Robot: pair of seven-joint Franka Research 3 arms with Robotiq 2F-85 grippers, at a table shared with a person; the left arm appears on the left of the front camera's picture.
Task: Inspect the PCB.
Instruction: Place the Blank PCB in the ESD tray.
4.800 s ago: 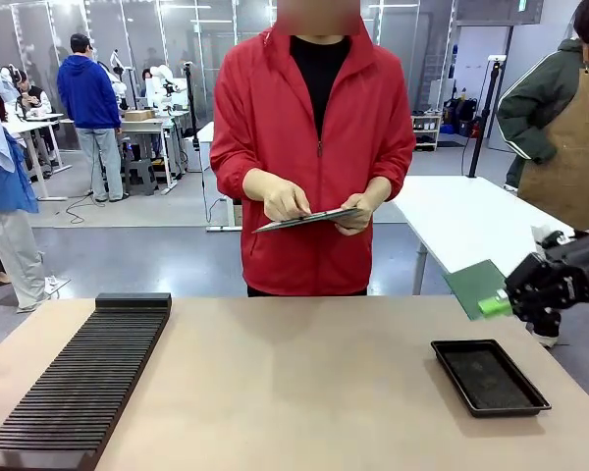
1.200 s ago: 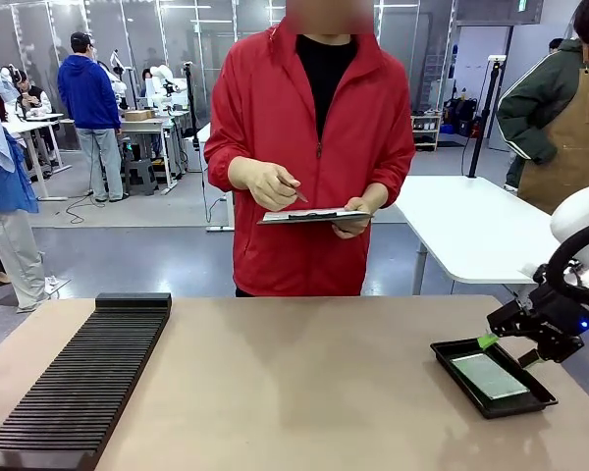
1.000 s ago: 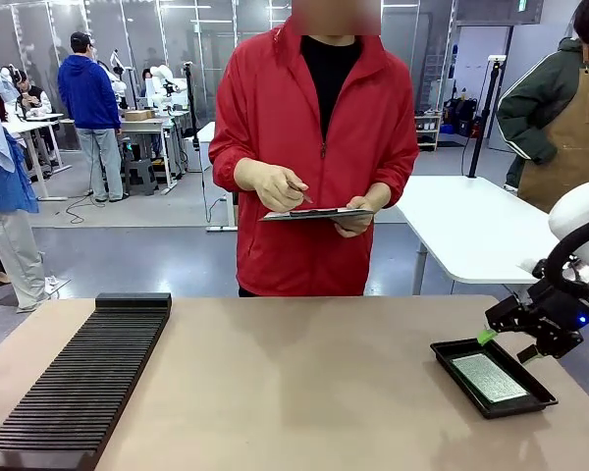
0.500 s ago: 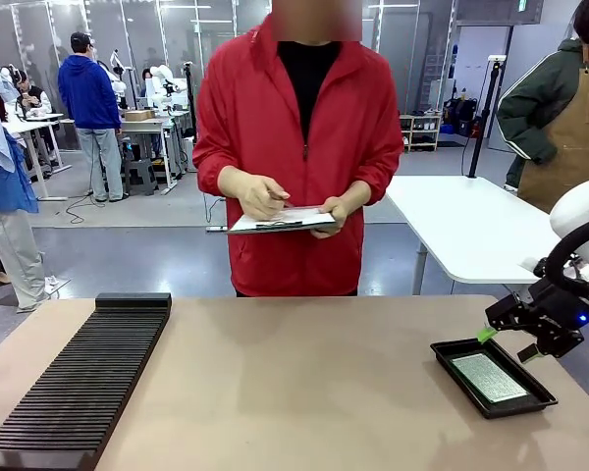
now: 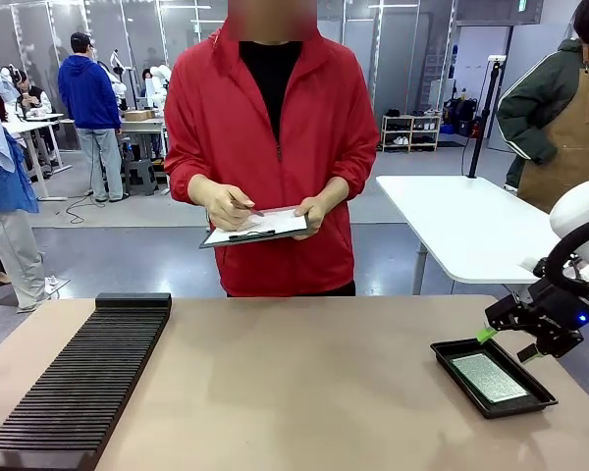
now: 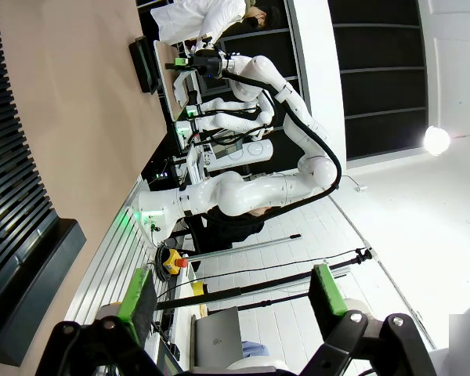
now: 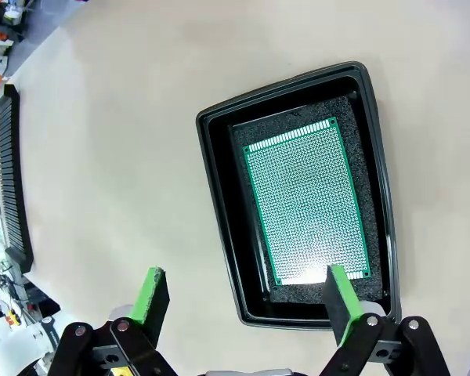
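The green PCB (image 7: pixel 307 202) lies flat inside the black tray (image 7: pixel 219 204), on its dark foam liner; in the front view the PCB (image 5: pixel 489 377) rests in the tray (image 5: pixel 452 355) at the table's right. My right gripper (image 7: pixel 244 293) hovers open just above the tray's near end, nothing between its green pads, and it hangs at the tray's far right edge in the front view (image 5: pixel 506 341). My left gripper (image 6: pixel 233 291) is open and empty, pointing off the table toward other benches. A person in a red jacket (image 5: pixel 265 128) writes on a clipboard (image 5: pixel 253 228) across the table.
A long black slotted rack (image 5: pixel 83 378) lies along the table's left side, also at the edge of the left wrist view (image 6: pixel 12 196). The tan tabletop (image 5: pixel 294 383) between rack and tray is bare. A white table (image 5: pixel 466 226) stands behind at the right.
The person has stepped to the picture's left while writing on the clipboard. My right gripper, which came down and laid the PCB in the tray, now holds still above it.
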